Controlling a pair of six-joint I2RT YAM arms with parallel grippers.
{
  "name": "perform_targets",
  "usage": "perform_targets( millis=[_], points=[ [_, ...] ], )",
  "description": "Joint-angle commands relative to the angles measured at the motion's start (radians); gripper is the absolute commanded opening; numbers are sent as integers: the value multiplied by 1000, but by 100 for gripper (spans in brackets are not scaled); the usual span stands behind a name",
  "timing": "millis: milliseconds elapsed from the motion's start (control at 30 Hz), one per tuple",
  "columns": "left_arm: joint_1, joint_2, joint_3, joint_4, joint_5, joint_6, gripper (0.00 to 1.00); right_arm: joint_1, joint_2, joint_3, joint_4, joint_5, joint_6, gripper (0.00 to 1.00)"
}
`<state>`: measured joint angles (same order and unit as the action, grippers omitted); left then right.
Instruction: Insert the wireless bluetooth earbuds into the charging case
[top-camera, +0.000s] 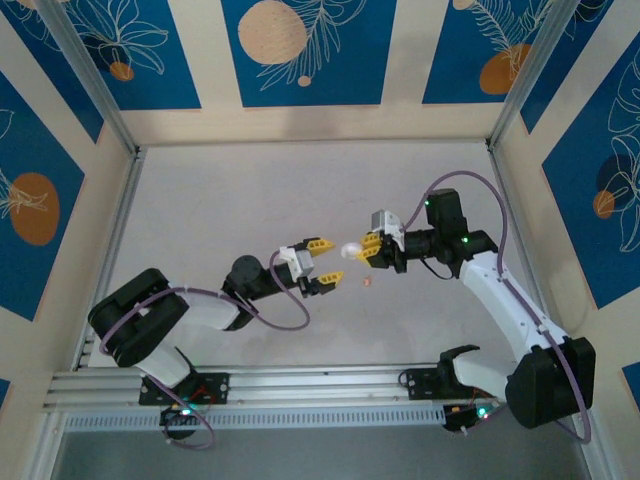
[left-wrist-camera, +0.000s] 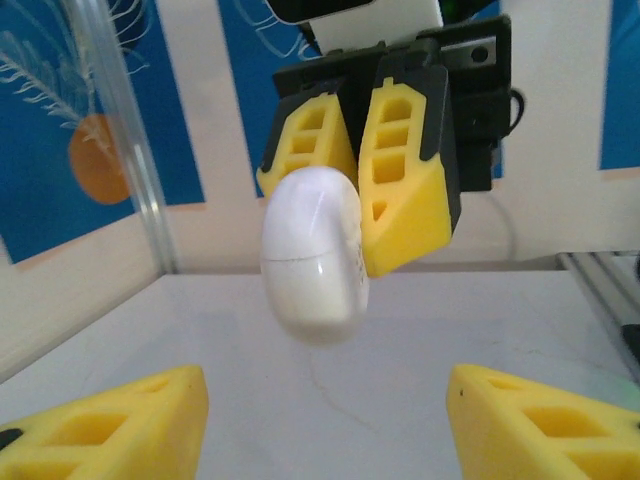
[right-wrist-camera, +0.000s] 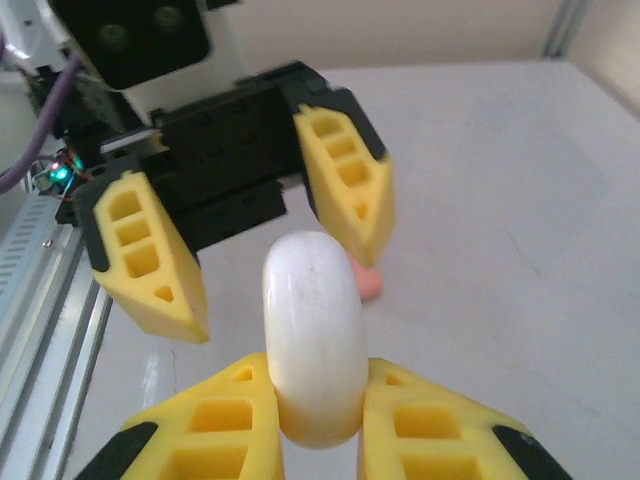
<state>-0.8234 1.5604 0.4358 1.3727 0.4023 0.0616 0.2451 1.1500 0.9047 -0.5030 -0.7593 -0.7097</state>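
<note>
1. The table (top-camera: 250, 200) is the biggest thing and mostly bare. Patterned walls close it on three sides, and a metal rail (top-camera: 300, 385) runs along the near edge. Both arms meet near the middle, so we judge there is open room on every side. The tight spot is between the two wrists.
2. The right gripper (top-camera: 360, 250) is closed on the white charging case. It pinches the case by one end and holds it on edge, clear of the table.
3. The left gripper (top-camera: 328, 264) faces it with its jaws well apart. Its fingertips stop just short of the case without touching it, and it has hold of nothing.
4. We read this step as a mid-air pass of the case, not yet the insertion itself.
5. A small salmon-pink thing lies on the table just beneath the meeting grippers, apart from both. The case's lid looks shut.
6. Next, we judge, the case should go to the left gripper. The freed jaws would then need a slow, narrow descent, since the salmon-pink thing is small and would skid easily.
</note>
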Motion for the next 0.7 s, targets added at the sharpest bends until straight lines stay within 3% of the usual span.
perform_targets(
  millis=[0,167,300,500,667],
  points=[
    [-5,-3,-36,34,-136,3,64,-21,43,37,-71,55,155,11],
    [-5,-24,-81,29,-291,-47,67,-57,149,96,-127,115,352,11],
    [-5,-65,-96,-70,-419,-91,66,-97,260,166,-212,153,461,11],
    [-6,-177,-40,-435,-526,-139,64,-134,392,236,-286,182,517,10],
    [-4,-265,54,-801,-541,-157,64,-153,528,326,-384,225,520,10]
  ],
)
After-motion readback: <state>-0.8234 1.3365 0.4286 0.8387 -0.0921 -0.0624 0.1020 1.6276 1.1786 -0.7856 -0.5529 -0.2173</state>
